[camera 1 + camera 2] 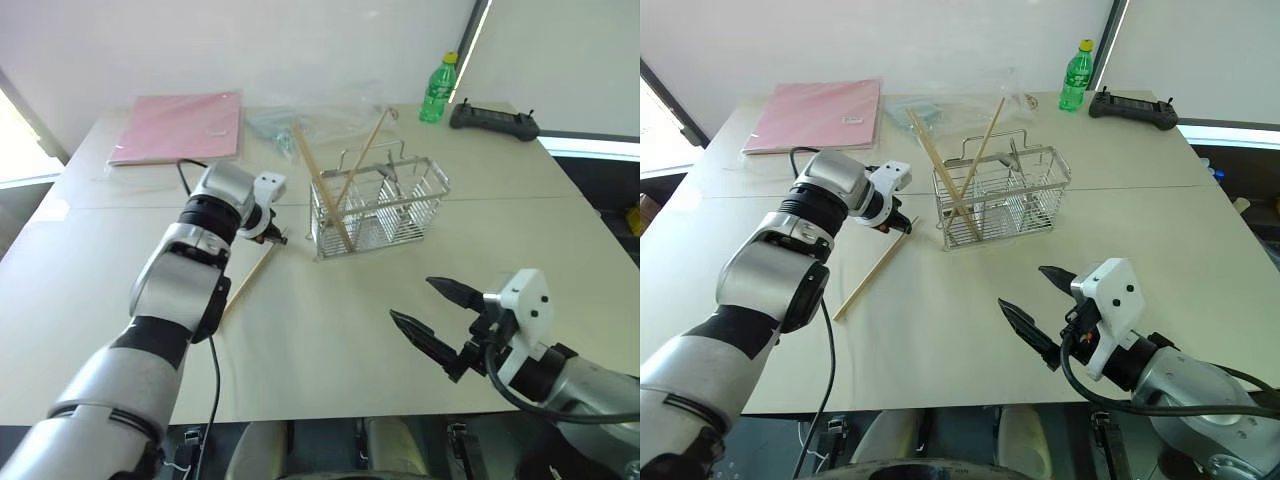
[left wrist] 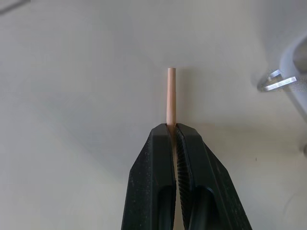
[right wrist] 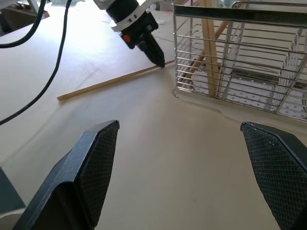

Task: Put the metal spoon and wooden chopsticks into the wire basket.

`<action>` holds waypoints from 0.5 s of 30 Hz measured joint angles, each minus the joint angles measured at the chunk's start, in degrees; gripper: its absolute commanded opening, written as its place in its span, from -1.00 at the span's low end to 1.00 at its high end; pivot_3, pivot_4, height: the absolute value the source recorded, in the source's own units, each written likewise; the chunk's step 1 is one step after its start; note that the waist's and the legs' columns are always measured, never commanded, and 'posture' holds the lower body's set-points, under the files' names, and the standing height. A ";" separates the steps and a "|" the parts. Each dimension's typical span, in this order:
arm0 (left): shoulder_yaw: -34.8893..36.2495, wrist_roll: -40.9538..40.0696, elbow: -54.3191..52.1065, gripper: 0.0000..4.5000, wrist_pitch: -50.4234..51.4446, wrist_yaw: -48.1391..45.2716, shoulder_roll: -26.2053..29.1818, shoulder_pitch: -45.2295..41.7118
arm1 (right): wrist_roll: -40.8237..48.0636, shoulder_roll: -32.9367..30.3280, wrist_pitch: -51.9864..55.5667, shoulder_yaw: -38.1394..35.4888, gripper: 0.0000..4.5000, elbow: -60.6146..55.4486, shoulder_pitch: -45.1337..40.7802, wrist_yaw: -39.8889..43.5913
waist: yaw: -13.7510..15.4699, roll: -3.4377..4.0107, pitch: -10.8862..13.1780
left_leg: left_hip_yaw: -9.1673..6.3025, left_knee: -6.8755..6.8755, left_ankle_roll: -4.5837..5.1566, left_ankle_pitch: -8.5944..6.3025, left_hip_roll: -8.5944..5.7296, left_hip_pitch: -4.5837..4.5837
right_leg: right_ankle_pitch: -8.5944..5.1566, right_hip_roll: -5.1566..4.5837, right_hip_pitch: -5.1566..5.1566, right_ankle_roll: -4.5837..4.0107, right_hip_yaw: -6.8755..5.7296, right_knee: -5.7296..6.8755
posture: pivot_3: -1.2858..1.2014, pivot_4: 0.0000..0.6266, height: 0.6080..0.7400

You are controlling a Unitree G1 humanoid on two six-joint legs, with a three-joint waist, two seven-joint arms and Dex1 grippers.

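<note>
One of the wooden chopsticks (image 1: 870, 272) lies flat on the table, left of the wire basket (image 1: 1040, 200). My left gripper (image 1: 902, 227) is shut on its end nearest the basket, and the tip (image 2: 171, 96) pokes out past the fingers. Three more chopsticks (image 1: 325, 195) lean crossed inside the basket. A slim dark handle (image 1: 388, 173), possibly the metal spoon, also stands in there. Near the table's front edge, my right gripper (image 1: 435, 315) hovers open and holds nothing.
A pink folder (image 1: 180, 125) lies at the back left, with a clear plastic bag (image 1: 300, 120) beside it. A green bottle (image 1: 438, 90) and a black controller (image 1: 493, 120) sit at the back right. A black cable (image 1: 185, 175) trails by my left arm.
</note>
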 measured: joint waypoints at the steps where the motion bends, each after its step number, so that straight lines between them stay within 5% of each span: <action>1: 1.76 -0.54 0.99 -0.96 -1.70 1.93 0.65 -0.33 | 0.50 -0.33 0.24 -0.53 0.86 0.10 0.01 0.54 | -0.06 -0.04 0.02 | 0.01 -0.01 0.00 0.00 0.00 -0.02 | 0.02 0.00 -0.04 0.02 0.00 0.00 | 0.03 -0.52 0.72; 8: 11.23 -3.83 4.20 -0.96 -18.42 11.57 6.01 -4.52 | 3.03 -3.26 2.51 -4.69 0.86 1.36 0.38 5.02 | 0.02 -0.13 0.08 | 0.03 -0.09 -0.02 -0.01 -0.01 -0.10 | 0.07 -0.01 -0.11 0.06 0.00 -0.04 | 0.03 -0.52 0.72; 15: 22.20 -12.69 4.32 -0.96 -29.95 4.73 13.37 -13.71 | 5.22 -4.59 4.70 -9.36 0.86 2.57 1.17 8.47 | 0.15 -0.48 0.28 | 0.02 -0.05 -0.06 0.00 0.00 -0.17 | 0.07 -0.01 -0.15 0.06 -0.03 -0.05 | 0.03 -0.52 0.72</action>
